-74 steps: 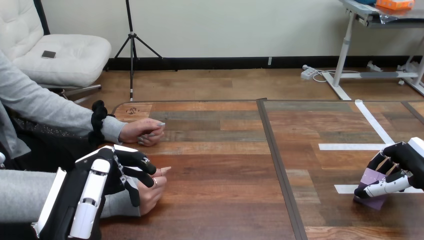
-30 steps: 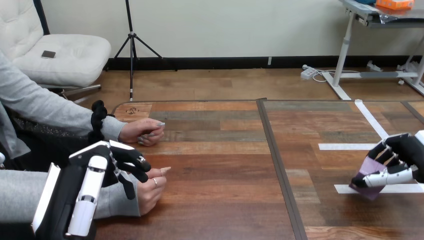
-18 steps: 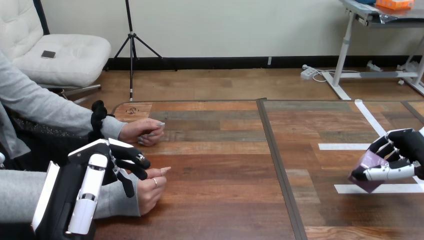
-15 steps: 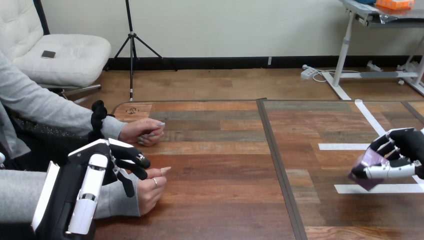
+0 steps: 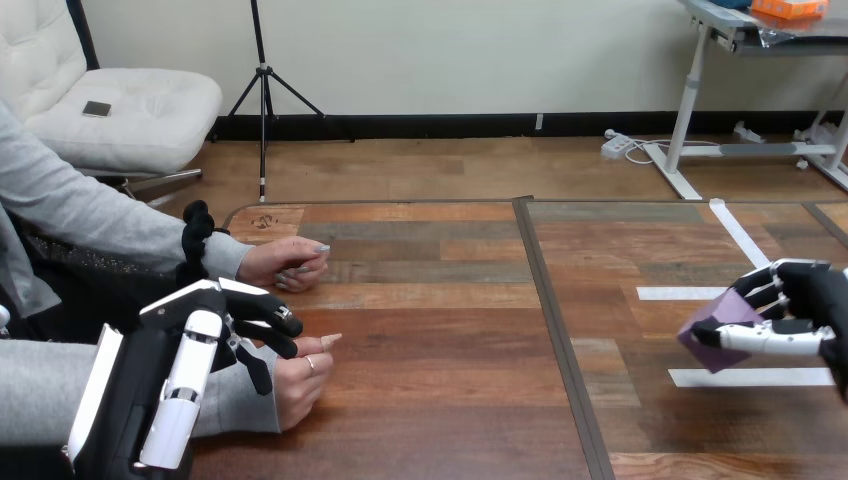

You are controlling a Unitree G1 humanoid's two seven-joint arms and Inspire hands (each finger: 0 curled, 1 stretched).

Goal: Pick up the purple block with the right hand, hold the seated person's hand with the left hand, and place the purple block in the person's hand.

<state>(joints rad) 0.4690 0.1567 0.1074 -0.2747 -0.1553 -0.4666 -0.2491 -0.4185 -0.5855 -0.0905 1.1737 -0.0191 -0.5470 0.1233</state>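
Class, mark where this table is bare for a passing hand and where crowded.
Bare: the table's middle, from the person's nearer hand and farther hand across to the purple block in the right hand. Crowded: the left side, where the left hand lies over the nearer hand.

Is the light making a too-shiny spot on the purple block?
Head view: no, the purple block, pinched in the right hand, looks evenly lit with no bright spot. Head view: the table has only a soft sheen, with no harsh glare. Any shadow under the block is too faint to tell.
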